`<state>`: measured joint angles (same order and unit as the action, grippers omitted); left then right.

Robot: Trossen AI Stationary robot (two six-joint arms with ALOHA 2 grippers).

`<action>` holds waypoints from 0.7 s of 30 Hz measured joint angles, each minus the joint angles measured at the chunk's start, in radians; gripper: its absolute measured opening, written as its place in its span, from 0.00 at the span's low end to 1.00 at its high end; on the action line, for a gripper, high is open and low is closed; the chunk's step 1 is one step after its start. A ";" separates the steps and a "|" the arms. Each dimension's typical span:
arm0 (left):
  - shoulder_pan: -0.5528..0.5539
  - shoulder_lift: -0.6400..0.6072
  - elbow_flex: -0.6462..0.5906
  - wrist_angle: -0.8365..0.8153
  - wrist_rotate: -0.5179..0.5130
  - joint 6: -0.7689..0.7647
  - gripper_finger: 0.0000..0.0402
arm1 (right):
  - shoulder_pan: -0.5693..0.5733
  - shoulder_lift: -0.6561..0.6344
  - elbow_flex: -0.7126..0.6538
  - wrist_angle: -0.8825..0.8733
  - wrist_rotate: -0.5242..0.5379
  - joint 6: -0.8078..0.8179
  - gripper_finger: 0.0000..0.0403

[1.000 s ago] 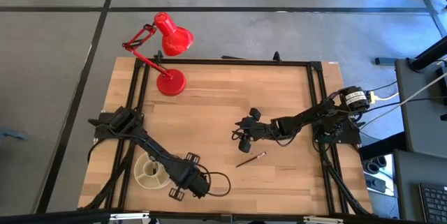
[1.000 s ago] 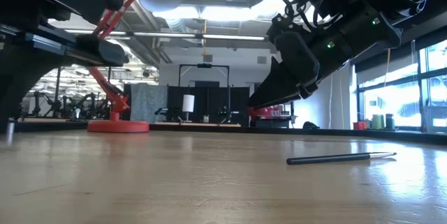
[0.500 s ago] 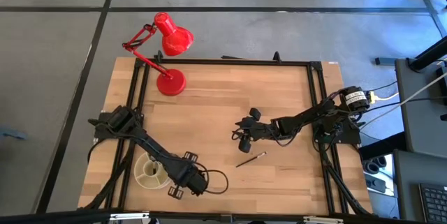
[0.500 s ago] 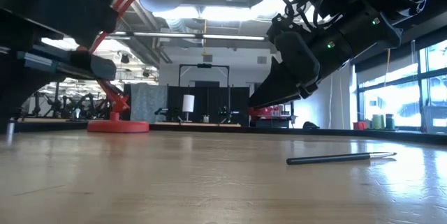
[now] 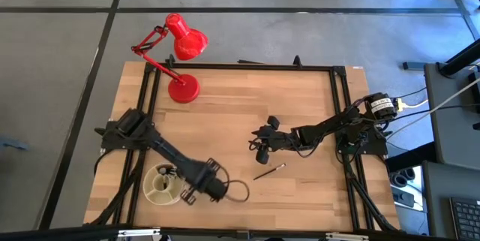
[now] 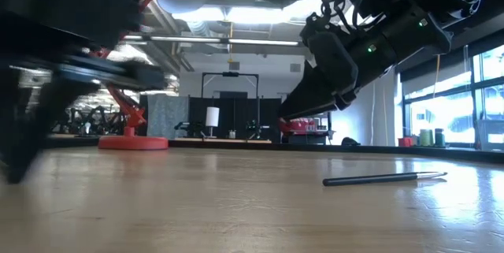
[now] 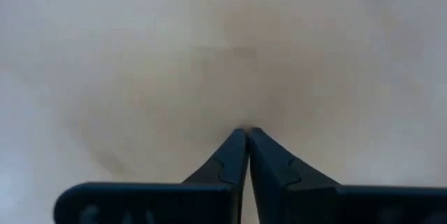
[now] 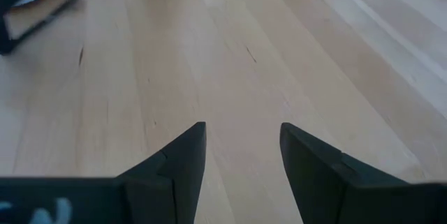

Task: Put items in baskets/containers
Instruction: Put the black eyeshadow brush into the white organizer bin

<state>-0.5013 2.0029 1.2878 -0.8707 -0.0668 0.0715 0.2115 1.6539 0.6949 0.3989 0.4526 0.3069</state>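
One thin dark makeup brush (image 5: 268,171) with a silver ferrule lies flat on the wood, also low in the low view (image 6: 386,178) and at the edge of the right wrist view (image 8: 66,1). The round cream dish (image 5: 159,185) sits near the table's near-left corner. My left gripper (image 5: 204,185) (image 7: 246,132) is shut, pointing down just right of the dish, and holds nothing that shows. My right gripper (image 5: 261,146) (image 8: 242,130) (image 6: 295,111) hovers open above the table's middle, just beyond the brush.
A red desk lamp stands with its round base (image 5: 184,88) (image 6: 132,141) at the far-left corner. A black frame rail (image 5: 240,66) runs around the table. Bare wood lies between the dish and the brush. My left arm (image 6: 47,72) fills the low view's left side.
My left arm has swung: its gripper has moved a little toward the table's far edge, staying beside the dish, and it shows blurred in the low view. The right gripper and the brush on the table have kept still.
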 joint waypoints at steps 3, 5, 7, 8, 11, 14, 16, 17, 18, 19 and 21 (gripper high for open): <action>0.054 0.004 0.009 0.021 -0.095 0.078 0.02 | 0.000 0.000 0.000 0.000 0.000 -0.003 0.45; 0.081 0.007 0.029 0.023 -0.168 0.120 0.02 | 0.000 0.000 0.000 0.001 0.000 -0.006 0.45; 0.099 0.011 0.052 0.017 -0.220 0.169 0.02 | 0.000 0.000 0.000 0.000 0.000 -0.013 0.45; 0.109 0.015 0.066 0.019 -0.243 0.192 0.02 | 0.000 0.000 0.000 0.000 0.000 -0.017 0.45; 0.151 0.014 0.116 0.044 -0.302 0.244 0.02 | 0.000 0.000 0.000 -0.007 0.000 -0.019 0.45; 0.182 0.013 0.157 0.067 -0.304 0.248 0.00 | 0.000 0.000 0.000 -0.025 0.000 -0.019 0.45; 0.195 0.013 0.182 0.092 -0.293 0.228 0.00 | 0.000 0.000 0.000 -0.032 0.000 -0.019 0.45; 0.202 0.013 0.192 0.116 -0.290 0.216 0.01 | 0.000 0.000 0.000 -0.036 0.000 -0.019 0.45; 0.207 0.013 0.201 0.123 -0.290 0.198 0.01 | 0.000 0.000 0.000 -0.039 0.000 -0.019 0.45; 0.211 0.013 0.211 0.121 -0.288 0.181 0.00 | 0.000 0.000 0.000 -0.038 0.000 -0.019 0.45; 0.216 0.013 0.228 0.124 -0.284 0.145 0.00 | 0.000 0.000 0.000 -0.038 0.000 -0.019 0.45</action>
<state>-0.2848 2.0155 1.5163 -0.7472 -0.3509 0.2160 0.2115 1.6539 0.6949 0.3608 0.4522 0.2878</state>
